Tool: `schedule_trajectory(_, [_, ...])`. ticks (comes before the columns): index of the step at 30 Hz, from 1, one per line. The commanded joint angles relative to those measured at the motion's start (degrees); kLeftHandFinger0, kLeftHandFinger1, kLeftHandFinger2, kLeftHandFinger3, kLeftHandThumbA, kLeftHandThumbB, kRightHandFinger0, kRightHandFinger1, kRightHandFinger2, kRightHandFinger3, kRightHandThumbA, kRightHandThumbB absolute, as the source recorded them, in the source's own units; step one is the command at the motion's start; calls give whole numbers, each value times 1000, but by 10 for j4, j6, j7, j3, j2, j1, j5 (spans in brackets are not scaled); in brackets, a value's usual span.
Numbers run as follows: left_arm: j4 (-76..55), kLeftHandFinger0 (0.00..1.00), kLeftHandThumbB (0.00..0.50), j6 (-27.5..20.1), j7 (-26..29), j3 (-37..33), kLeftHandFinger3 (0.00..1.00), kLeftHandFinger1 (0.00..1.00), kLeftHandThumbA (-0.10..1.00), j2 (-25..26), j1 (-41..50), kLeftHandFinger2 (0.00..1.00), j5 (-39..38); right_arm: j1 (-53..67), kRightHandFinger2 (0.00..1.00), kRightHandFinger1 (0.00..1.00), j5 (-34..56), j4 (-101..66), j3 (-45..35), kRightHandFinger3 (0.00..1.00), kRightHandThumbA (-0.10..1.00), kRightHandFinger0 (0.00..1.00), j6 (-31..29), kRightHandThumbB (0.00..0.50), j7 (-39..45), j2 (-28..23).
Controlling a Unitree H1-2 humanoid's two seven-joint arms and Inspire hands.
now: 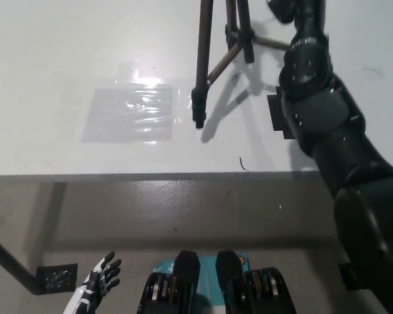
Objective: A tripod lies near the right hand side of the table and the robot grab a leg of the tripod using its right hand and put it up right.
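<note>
Right hand [295,10], grip unreadable at the far edge, should steady the tripod [213,59] until every foot meets the table [65,59]; left hand [101,275] hangs open, near left.

Right arm [327,131] stretched far forward; white left hand [101,278] low, fingers spread.

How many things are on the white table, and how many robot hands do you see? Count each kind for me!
Tripod: 1
Clear plastic sheet: 1
Black square patch: 1, partly hidden by the right arm
Robot hands: 1, the white left hand low beside the table; the black right hand is out of view at the top
Total: 4
</note>
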Motion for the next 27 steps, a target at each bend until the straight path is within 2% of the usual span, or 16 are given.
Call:
schedule_trajectory(1, [-14, 1000, 296, -24, 3, -2, 1000, 1000, 1000, 2, 5, 1000, 7, -23, 331, 0, 33, 2, -1, 349, -100, 0, -93, 57, -52, 14])
schedule_trajectory(4, [-15, 1000, 282, -25, 2, -1, 1000, 1000, 1000, 1, 8, 1000, 5, -2, 311, 0, 46, 17, -4, 336, -100, 0, -116, 67, -49, 26])
schedule_trajectory(8, [-16, 1000, 294, -24, 2, 0, 1000, 1000, 1000, -1, 9, 1000, -1, 21, 282, 0, 61, 36, -9, 295, -100, 0, -141, 90, -54, 36])
schedule_trajectory(10, [-15, 1000, 302, -24, 2, -1, 1000, 1000, 1000, -1, 7, 1000, 1, 29, 345, 11, 74, 45, -13, 367, -100, 0, -146, 80, -48, 39])
schedule_trajectory(12, [-13, 1000, 294, -31, 1, -1, 1000, 1000, 1000, -2, 7, 1000, 0, 31, 354, 16, 77, 48, -14, 384, -100, 0, -132, 89, -60, 42])
schedule_trajectory(15, [-13, 1000, 300, -30, 1, -1, 1000, 1000, 1000, -1, 9, 1000, 0, 33, 409, 80, 94, 48, -22, 396, 74, 20, -132, 121, -40, 44])
schedule_trajectory(16, [-15, 1000, 298, -28, 0, -1, 1000, 1000, 1000, -1, 9, 1000, -1, 35, 531, 186, 104, 48, -27, 536, 146, 83, -138, 160, -21, 43])
schedule_trajectory(17, [-14, 1000, 296, -28, 0, -2, 1000, 1000, 1000, -1, 9, 1000, -1, 38, 814, 425, 109, 44, -27, 828, 309, 282, -146, 217, 7, 39])
schedule_trajectory(18, [-12, 1000, 296, -30, -1, -2, 1000, 1000, 1000, -1, 9, 1000, -1, 39, 781, 433, 107, 42, -22, 826, 391, 315, -149, 227, 21, 37])
schedule_trajectory(19, [-12, 1000, 293, -32, -1, -2, 1000, 1000, 1000, -1, 9, 1000, -2, 42, 1000, 817, 108, 37, -15, 1000, 565, 663, -154, 338, 60, 31])
schedule_trajectory(20, [-11, 1000, 306, -33, 0, -2, 1000, 1000, 1000, -2, 8, 1000, -2, 42, 1000, 1000, 109, 35, -9, 1000, 695, 821, -151, 415, 87, 27])
schedule_trajectory(21, [-11, 1000, 299, -35, 1, -2, 1000, 1000, 1000, -2, 8, 1000, 1, 41, 1000, 1000, 117, 34, -11, 1000, 727, 1000, -149, 463, 114, 24])
schedule_trajectory(22, [-11, 1000, 293, -36, 3, -2, 1000, 1000, 1000, -2, 8, 1000, 5, 38, 1000, 1000, 129, 31, -13, 1000, 765, 1000, -145, 497, 157, 18])
schedule_trajectory(23, [-10, 1000, 292, -35, 2, -2, 1000, 1000, 1000, -2, 8, 1000, 4, 35, 1000, 1000, 129, 31, -11, 1000, 781, 1000, -141, 499, 171, 16])
schedule_trajectory(24, [-10, 1000, 299, -33, 3, -2, 1000, 1000, 1000, -2, 8, 1000, 4, 31, 1000, 1000, 116, 25, 6, 1000, 873, 1000, -138, 500, 196, 6])
schedule_trajectory(27, [-9, 1000, 300, -33, 2, -3, 1000, 1000, 1000, -3, 9, 1000, 3, 26, 1000, 1000, 113, 13, 16, 1000, 904, 1000, -129, 500, 215, -3])
